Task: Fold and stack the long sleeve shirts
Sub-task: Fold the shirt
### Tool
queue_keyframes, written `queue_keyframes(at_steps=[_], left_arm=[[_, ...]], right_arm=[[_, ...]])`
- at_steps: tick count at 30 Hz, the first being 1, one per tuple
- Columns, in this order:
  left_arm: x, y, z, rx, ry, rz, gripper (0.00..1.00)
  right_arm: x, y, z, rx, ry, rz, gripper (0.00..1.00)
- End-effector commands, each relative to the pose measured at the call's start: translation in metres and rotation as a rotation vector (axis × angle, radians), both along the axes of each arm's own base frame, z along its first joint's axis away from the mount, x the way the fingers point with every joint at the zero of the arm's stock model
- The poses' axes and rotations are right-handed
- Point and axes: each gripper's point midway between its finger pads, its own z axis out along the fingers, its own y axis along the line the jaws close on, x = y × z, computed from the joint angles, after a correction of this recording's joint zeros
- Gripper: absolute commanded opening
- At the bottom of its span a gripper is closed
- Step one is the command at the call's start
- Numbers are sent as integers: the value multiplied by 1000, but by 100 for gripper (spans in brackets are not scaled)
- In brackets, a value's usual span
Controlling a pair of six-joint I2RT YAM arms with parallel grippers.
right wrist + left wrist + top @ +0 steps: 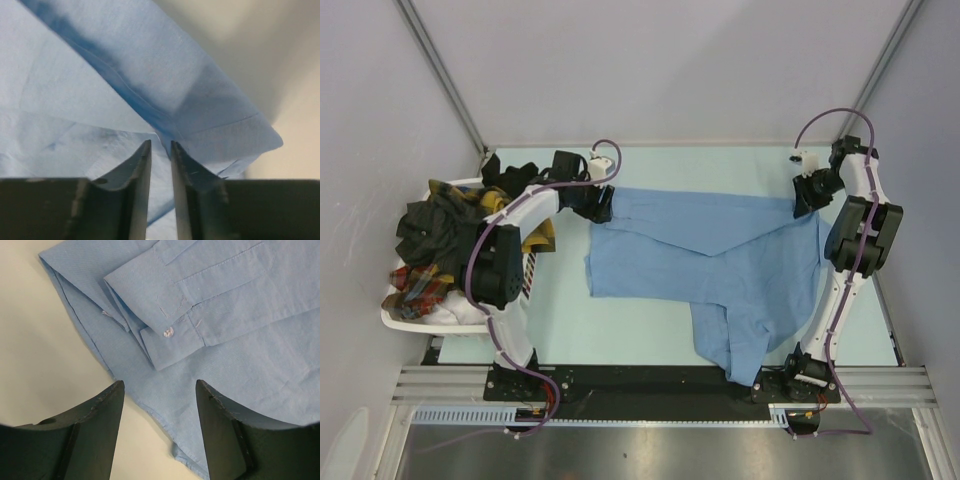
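Observation:
The light blue shirt (720, 260) lies spread on the table, with one part hanging toward the near edge. My left gripper (602, 207) is open and empty at the shirt's far left corner. In the left wrist view it (160, 390) straddles the shirt's edge, just below a buttoned cuff (172, 337). My right gripper (807, 200) is at the far right corner. In the right wrist view its jaws (160, 143) are almost closed on a raised fold of the blue shirt (150, 75). The other shirts lie in the basket: dark green-black (430, 228), yellow-black plaid (495, 200), red plaid (418, 285).
The white slatted basket (395, 318) stands at the table's left edge, beside the left arm. Grey walls close in the back and sides. Bare pale table (560, 310) shows between the basket and the shirt.

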Motion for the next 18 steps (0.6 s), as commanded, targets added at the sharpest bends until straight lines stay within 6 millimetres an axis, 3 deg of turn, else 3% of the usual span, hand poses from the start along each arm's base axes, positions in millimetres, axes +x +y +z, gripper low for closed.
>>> queue_keyframes(at_steps=[1, 8, 18], left_arm=[[14, -4, 13, -6, -32, 4, 64], [14, -9, 12, -16, -21, -42, 64], [8, 1, -34, 69, 146, -41, 60]], right_arm=[[2, 4, 6, -16, -3, 53, 38], [20, -8, 29, 5, -77, -29, 34], [52, -21, -32, -172, -68, -79, 26]])
